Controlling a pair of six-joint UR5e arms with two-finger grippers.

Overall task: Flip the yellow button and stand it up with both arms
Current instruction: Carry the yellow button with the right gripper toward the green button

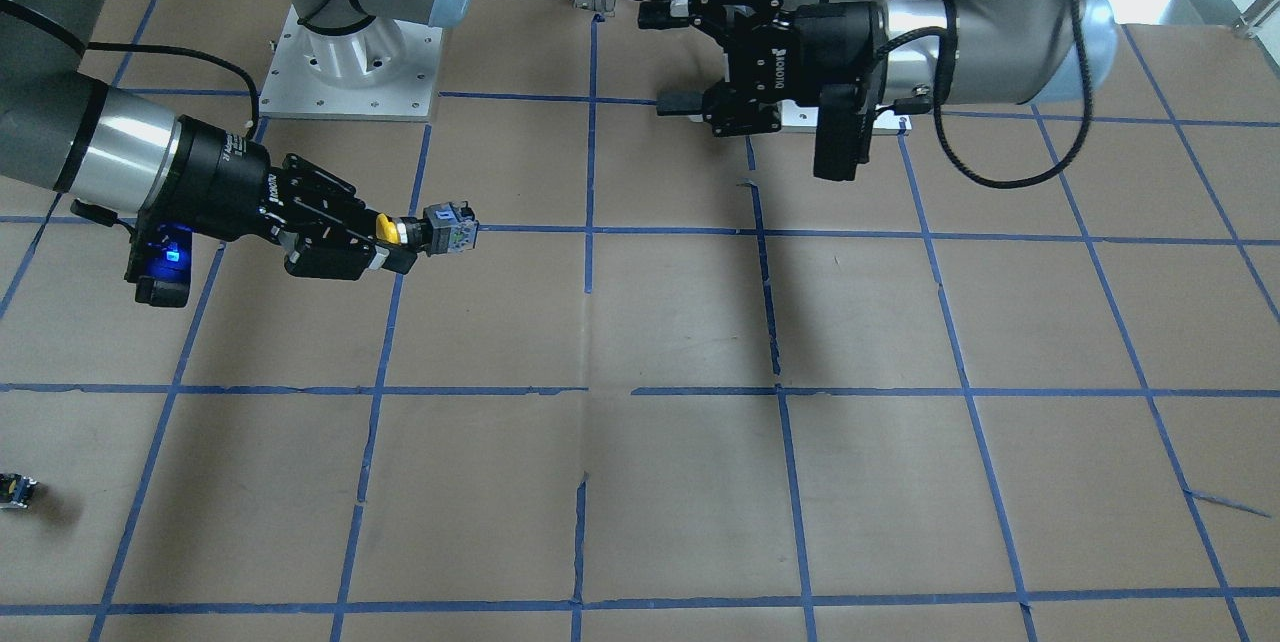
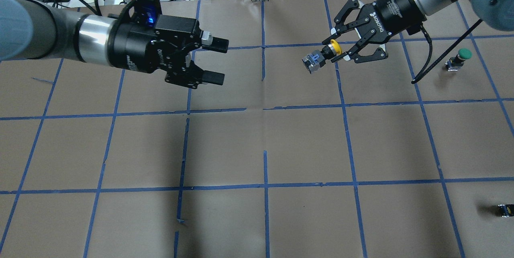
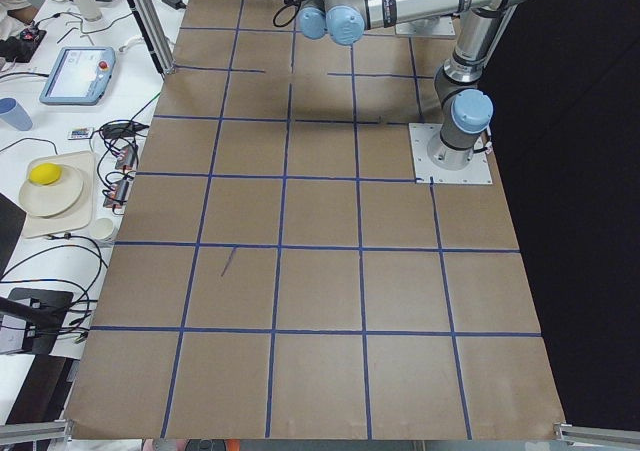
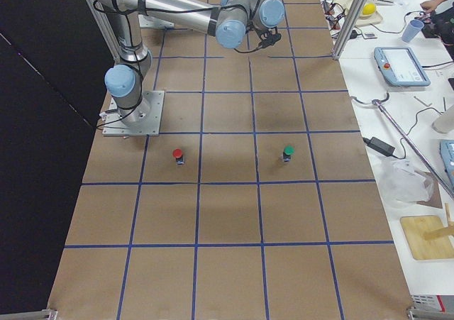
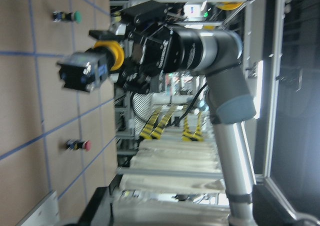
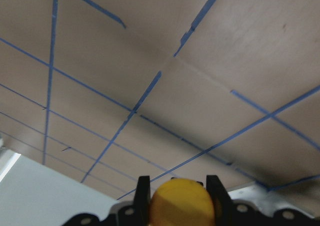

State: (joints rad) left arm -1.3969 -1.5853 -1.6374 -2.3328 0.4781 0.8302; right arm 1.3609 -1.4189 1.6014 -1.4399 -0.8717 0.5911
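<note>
The yellow button is held in the air by my right gripper, which is shut on its yellow cap. The black-and-grey body sticks out sideways toward the table's middle. In the front-facing view the button sits at the tip of the right gripper. The right wrist view shows the cap between the fingers. My left gripper is open and empty, well apart from the button, jaws facing it. It also shows in the front-facing view. The left wrist view shows the button.
A green-capped button stands at the table's right. A red-capped button stands near the right arm's base. The red-capped button's dark body shows at the top view's right edge. Blue tape lines grid the brown table.
</note>
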